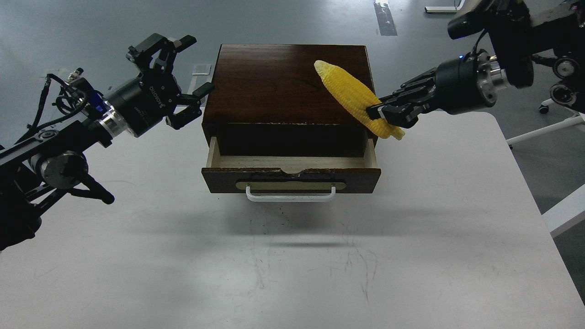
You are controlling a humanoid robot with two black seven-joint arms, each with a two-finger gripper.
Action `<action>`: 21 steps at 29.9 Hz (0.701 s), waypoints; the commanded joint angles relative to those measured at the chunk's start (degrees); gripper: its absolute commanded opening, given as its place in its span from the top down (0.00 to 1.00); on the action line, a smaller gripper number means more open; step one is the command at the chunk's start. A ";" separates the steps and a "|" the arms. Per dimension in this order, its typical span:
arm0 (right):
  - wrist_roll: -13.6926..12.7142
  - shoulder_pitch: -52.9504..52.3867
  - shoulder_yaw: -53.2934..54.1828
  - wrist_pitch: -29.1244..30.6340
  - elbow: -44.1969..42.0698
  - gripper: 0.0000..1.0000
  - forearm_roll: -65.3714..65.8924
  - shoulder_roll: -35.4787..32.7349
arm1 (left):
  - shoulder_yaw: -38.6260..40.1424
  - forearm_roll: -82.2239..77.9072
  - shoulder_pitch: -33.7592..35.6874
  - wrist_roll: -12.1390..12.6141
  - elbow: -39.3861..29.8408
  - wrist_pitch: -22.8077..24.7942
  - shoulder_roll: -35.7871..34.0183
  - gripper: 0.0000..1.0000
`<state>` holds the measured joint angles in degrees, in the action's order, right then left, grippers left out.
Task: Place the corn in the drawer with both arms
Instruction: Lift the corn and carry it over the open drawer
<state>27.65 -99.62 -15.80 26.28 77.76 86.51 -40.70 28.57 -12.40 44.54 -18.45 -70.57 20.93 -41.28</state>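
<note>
The yellow corn (pixel 352 95) hangs tilted in the air above the cabinet's right top edge, its point toward the back left. My right gripper (pixel 383 115) is shut on its thick lower end. The dark brown drawer (pixel 291 175) stands partly pulled out, showing its pale interior, brass plate and white bar handle (pixel 290 197). My left gripper (pixel 185 71) is open and empty, just left of the cabinet's back left corner, apart from it.
The dark wooden cabinet (pixel 283 82) stands at the back middle of the white table (pixel 292 265). Office chair parts (pixel 566 91) stand on the floor to the right. The table's right edge (pixel 525 183) lies under my right arm.
</note>
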 commanded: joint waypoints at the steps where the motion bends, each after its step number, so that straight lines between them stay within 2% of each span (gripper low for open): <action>1: 0.35 -3.56 -2.82 -0.62 -0.15 0.86 3.56 5.09 | -0.01 0.01 0.03 0.00 -0.01 -0.01 -0.47 0.02; 10: 0.35 -4.62 -5.20 -7.02 -0.06 0.86 16.40 11.17 | 0.34 0.01 -0.06 0.00 -0.18 -0.01 -0.91 0.02; 21: 0.35 -4.62 -9.33 -15.82 -0.23 0.86 16.93 14.51 | 0.34 0.01 -0.06 -0.09 -1.15 -0.01 -2.14 0.02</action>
<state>28.01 -104.24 -24.28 12.29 77.70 103.36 -26.95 28.91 -12.39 44.47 -18.53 -71.64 20.92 -43.27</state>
